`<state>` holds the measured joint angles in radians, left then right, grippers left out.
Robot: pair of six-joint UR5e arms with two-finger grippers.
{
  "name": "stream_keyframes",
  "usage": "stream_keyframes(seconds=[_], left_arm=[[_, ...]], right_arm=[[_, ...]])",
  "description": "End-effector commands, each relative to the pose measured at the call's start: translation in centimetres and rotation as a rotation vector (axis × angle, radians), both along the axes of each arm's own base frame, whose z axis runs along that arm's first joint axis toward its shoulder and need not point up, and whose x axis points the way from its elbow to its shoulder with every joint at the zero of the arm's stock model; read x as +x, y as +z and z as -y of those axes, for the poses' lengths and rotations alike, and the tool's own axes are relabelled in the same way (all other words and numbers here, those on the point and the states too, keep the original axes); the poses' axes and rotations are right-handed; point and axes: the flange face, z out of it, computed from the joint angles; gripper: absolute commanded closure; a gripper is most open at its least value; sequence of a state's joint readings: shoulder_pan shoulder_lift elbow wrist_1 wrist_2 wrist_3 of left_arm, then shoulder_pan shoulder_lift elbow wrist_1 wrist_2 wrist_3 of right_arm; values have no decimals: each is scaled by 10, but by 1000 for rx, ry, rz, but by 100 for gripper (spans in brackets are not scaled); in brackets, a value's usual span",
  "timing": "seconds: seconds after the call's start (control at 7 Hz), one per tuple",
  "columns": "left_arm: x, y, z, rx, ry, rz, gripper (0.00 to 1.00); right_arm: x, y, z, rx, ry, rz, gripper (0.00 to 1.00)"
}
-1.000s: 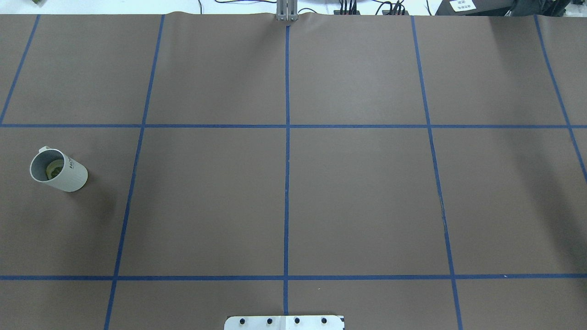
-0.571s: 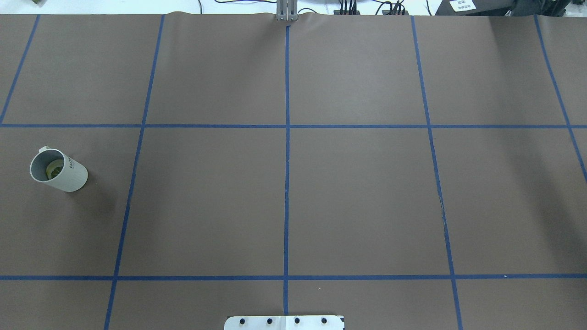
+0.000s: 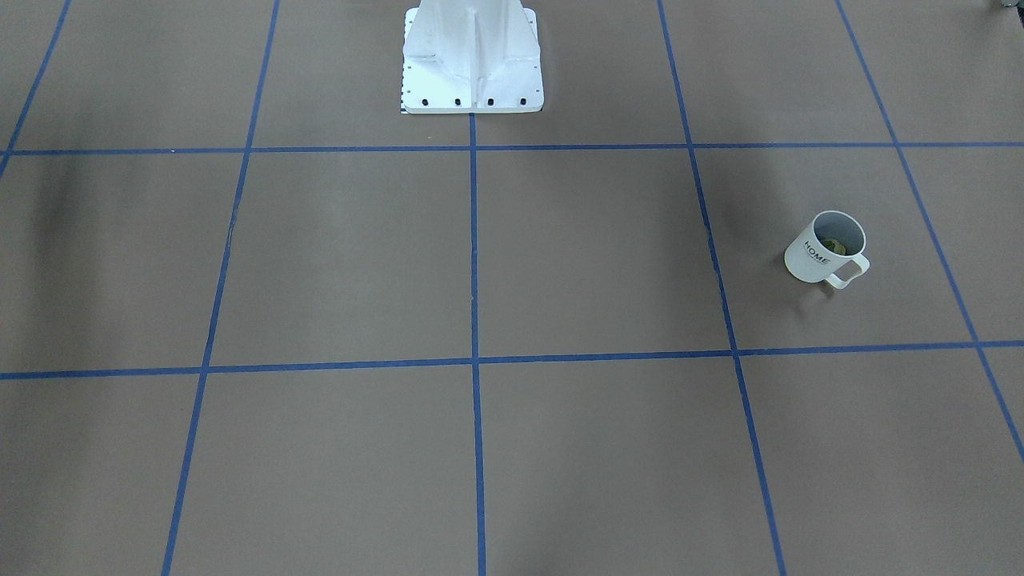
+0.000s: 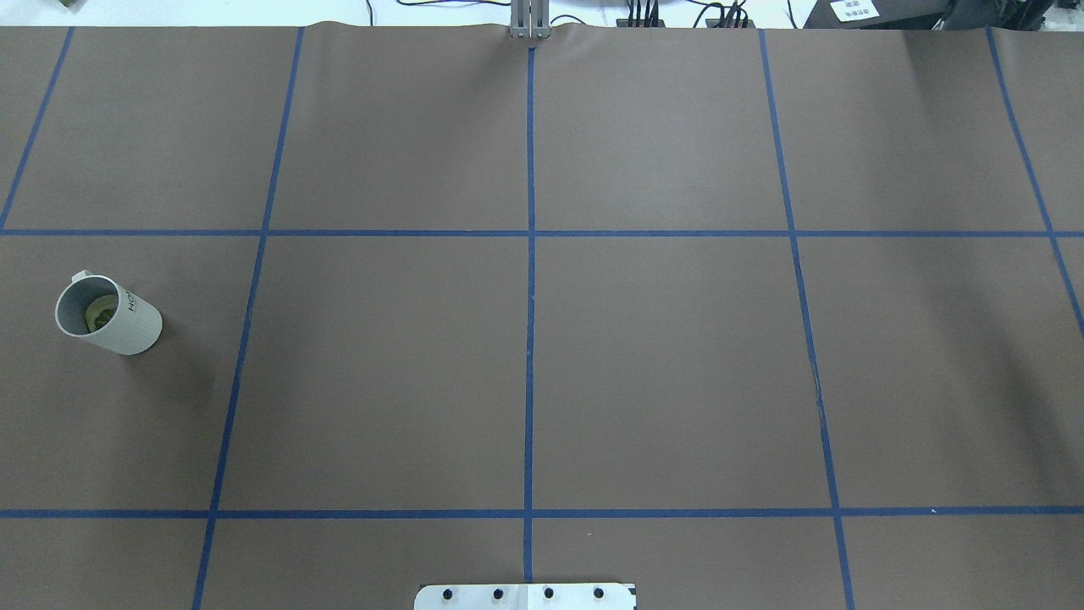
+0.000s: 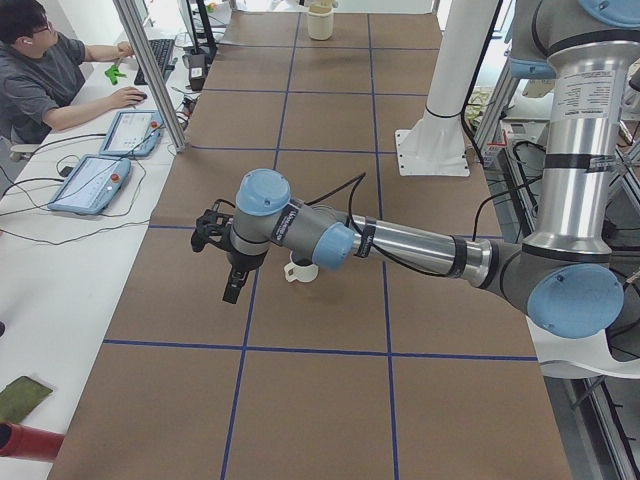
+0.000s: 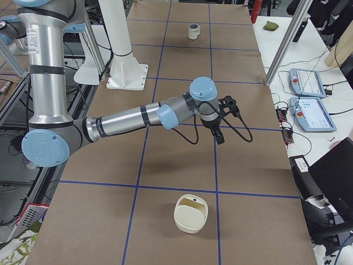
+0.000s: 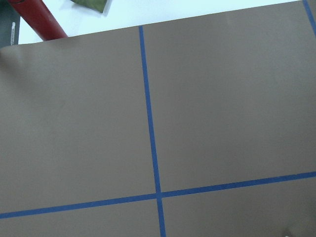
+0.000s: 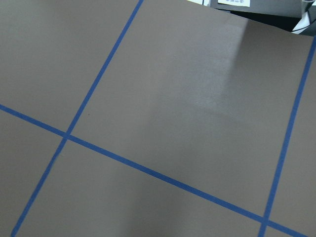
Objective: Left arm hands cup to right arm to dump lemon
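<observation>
Nothing is moving on the table [image 4: 660, 356] since a second ago: the cup [image 4: 118, 326] is still standing upright in the same square out on the robot's left, with the lemon [image 4: 100, 316] lying inside it. From the side, the left arm [image 5: 400, 245] is reaching over the table with the left gripper [image 5: 230, 280] hanging near the cup. The right arm [image 6: 127, 118] is holding the right gripper [image 6: 219, 135] well apart from it, and I cannot tell whether either gripper is open or closed.
</observation>
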<state>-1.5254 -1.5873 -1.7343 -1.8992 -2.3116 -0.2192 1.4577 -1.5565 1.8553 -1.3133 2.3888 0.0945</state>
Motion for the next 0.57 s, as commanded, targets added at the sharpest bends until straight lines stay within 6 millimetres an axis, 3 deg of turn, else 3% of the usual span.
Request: stream_keyframes(seconds=[0.0,0.14,0.43], left_arm=[[73,2,-4,10,61,-55,0],[89,12,-12,-92,13,-93,0],[127,40,-52,-174,-69,-140,0]], right_arm=[[-31,-18,7,-21,-18,27,0],[-45,-29,14,-37,-7,35,0],[-53,-33,13,-31,-22,36,0]])
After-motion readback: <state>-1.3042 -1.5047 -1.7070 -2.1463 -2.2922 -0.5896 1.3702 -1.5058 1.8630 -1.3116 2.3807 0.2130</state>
